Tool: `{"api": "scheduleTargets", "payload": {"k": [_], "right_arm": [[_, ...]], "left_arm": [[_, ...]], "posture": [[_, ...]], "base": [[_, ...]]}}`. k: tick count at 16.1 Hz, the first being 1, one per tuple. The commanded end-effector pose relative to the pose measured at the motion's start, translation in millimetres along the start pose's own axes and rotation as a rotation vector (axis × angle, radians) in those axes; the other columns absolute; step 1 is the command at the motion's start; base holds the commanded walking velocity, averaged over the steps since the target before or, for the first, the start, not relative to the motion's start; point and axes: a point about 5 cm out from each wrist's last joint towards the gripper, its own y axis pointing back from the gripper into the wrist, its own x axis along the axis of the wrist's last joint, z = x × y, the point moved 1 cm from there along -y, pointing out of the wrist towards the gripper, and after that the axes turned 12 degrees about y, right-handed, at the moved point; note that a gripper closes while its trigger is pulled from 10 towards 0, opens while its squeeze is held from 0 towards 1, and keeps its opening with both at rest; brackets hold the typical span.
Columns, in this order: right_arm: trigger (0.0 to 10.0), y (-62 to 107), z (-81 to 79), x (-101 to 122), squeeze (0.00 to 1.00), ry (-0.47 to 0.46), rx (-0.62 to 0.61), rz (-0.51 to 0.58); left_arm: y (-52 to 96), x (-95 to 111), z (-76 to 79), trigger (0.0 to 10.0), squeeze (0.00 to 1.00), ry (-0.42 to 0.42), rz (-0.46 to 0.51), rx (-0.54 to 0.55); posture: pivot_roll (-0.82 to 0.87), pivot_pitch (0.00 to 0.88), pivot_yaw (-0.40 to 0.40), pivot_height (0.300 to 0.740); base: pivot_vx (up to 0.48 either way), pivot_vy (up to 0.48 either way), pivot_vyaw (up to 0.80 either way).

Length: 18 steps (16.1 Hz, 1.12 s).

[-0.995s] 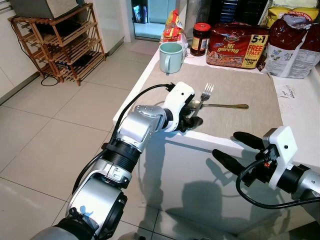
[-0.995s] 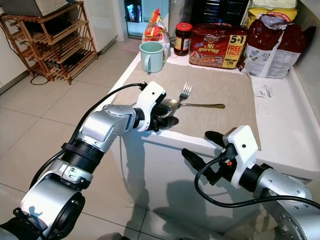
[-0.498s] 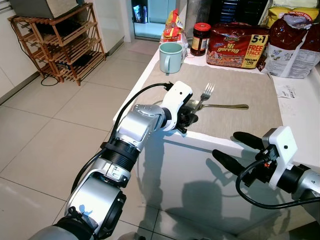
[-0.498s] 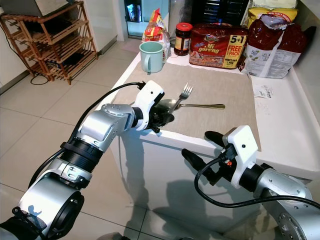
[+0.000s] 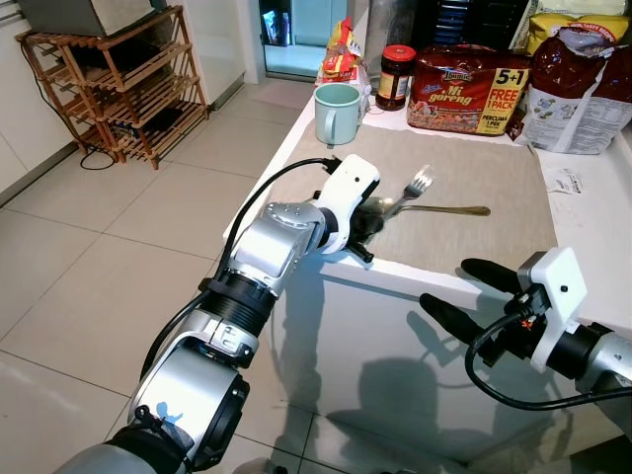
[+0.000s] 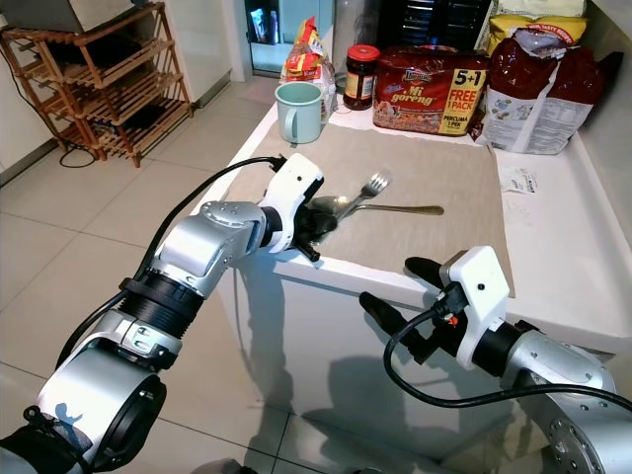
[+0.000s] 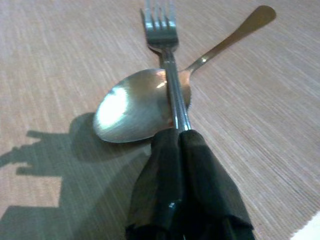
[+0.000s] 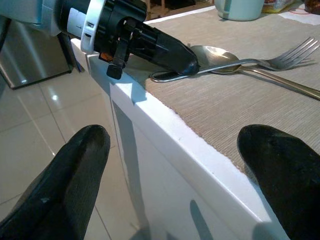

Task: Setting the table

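my left end effector (image 7: 179, 150) is clamped on the handle of the fork (image 5: 407, 194), fingers pressed together around the thin metal. the fork crosses over the bowl of the spoon (image 7: 132, 107), tines pointing between one and two o'clock on the beige placemat (image 5: 464, 188), near the mat's seven o'clock corner and close to the worktop (image 5: 612, 247) edge. whether the fork rests on the spoon or clears it, i cannot tell for sure; from my wrist it looks to be touching the bowl.

my judgement: the step is separating the fork from the spoon and laying it in its own place. to do it well i should lift a little before sliding, so the handle does not drag the spoon along or tip it. i should keep the grip firm, since a thin handle may twist between my pads. then carry it toward nine o'clock, clear of the spoon, and lower it flat before letting go.

my right end effector (image 5: 462, 293) hangs by the worktop edge at five o'clock, fingers spread wide, holding nothing. the mint mug (image 5: 338, 113) stands at eleven o'clock, well apart.
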Motion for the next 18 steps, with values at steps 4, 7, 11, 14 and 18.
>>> {"api": "scheduleTargets", "payload": {"k": [4, 7, 11, 14, 18], "right_arm": [[10.0, -5.2, 2.3, 2.2, 0.0, 0.012, -0.006, 0.016], [10.0, -7.0, 2.2, 1.5, 0.0, 0.013, -0.005, 0.021], [10.0, -8.9, 2.7, 1.6, 0.0, 0.02, -0.017, 0.033], [10.0, -14.6, 12.7, 7.1, 0.0, 0.074, -0.14, 0.081], [10.0, -20.9, 62.1, 31.6, 0.0, 0.08, -0.594, 0.222]], "left_arm": [[9.1, 15.4, -4.2, 0.0, 0.0, -0.101, 0.062, 0.041], [19.1, 32.1, -2.7, 0.0, 0.0, -0.189, 0.124, 0.058], [33.6, 52.5, 3.8, 0.0, 0.0, -0.26, 0.27, 0.042], [50.4, 64.2, -4.0, 10.0, 0.0, -0.226, 0.495, 0.09], [86.6, 34.8, -25.5, 10.0, 0.0, -0.188, 0.604, 0.212]], "posture": [[-0.07, 0.0, 0.03, 0.74], [-0.06, 0.0, 0.033, 0.74], [-0.06, 0.0, 0.045, 0.74], [-0.06, 0.0, 0.052, 0.74], [-0.03, 0.0, 0.052, 0.74]], "base": [[0.0, 0.0, 0.0], [0.0, 0.0, 0.0], [0.0, 0.0, 0.0], [0.0, 0.0, 0.0], [0.0, 0.0, 0.0]]}}
